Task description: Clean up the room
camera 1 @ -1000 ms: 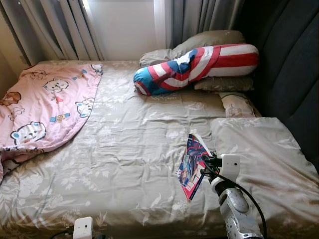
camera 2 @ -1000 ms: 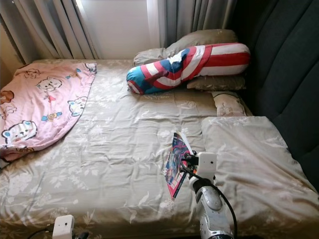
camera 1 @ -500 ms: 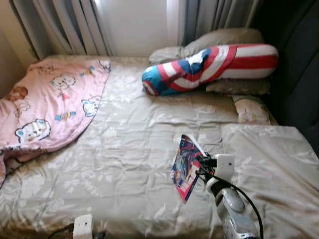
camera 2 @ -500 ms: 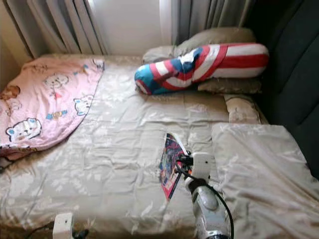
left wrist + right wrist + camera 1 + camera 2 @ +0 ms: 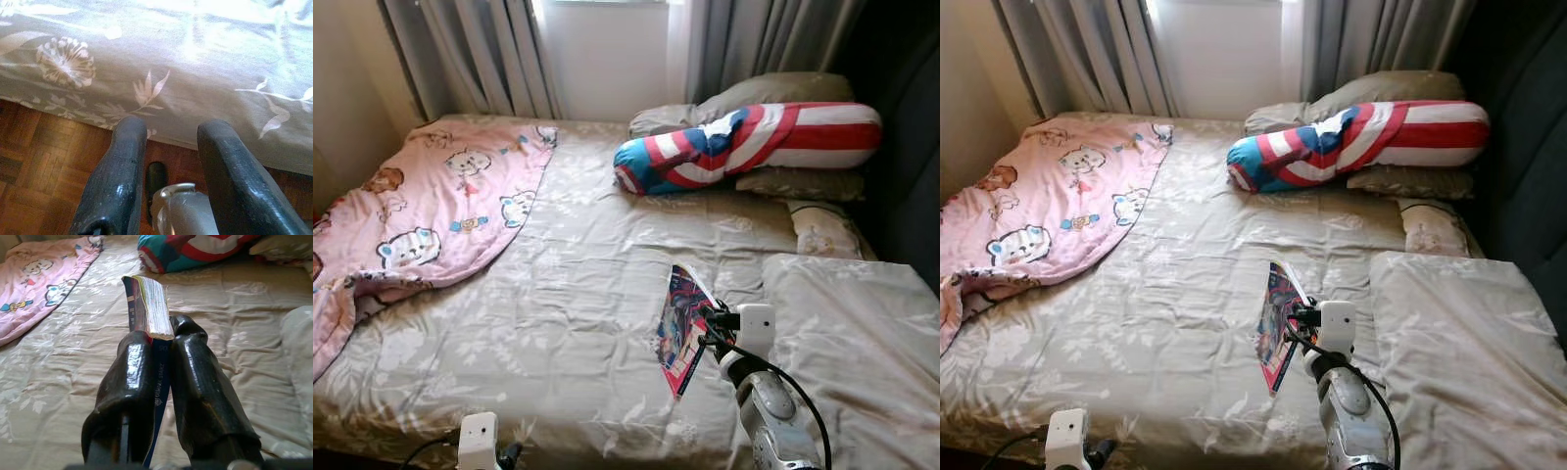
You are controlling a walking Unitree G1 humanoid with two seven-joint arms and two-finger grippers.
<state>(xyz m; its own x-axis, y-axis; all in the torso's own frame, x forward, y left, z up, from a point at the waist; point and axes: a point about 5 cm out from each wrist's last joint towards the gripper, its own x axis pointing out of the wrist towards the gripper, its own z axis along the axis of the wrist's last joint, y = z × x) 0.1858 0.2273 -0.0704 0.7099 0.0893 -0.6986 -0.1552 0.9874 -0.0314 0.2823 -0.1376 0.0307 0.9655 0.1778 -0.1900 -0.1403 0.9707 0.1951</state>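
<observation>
Blanket [image 5: 421,211] on bed [image 5: 568,323] left, bolster [image 5: 744,147] back right.

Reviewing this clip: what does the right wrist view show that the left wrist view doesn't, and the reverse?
Right wrist view: the right gripper pinching a colourful book by its edge, with the pink blanket and striped bolster beyond. Left wrist view: the left gripper open and empty above wooden parquet floor at the bed's edge. Both share the beige floral bedsheet.
</observation>
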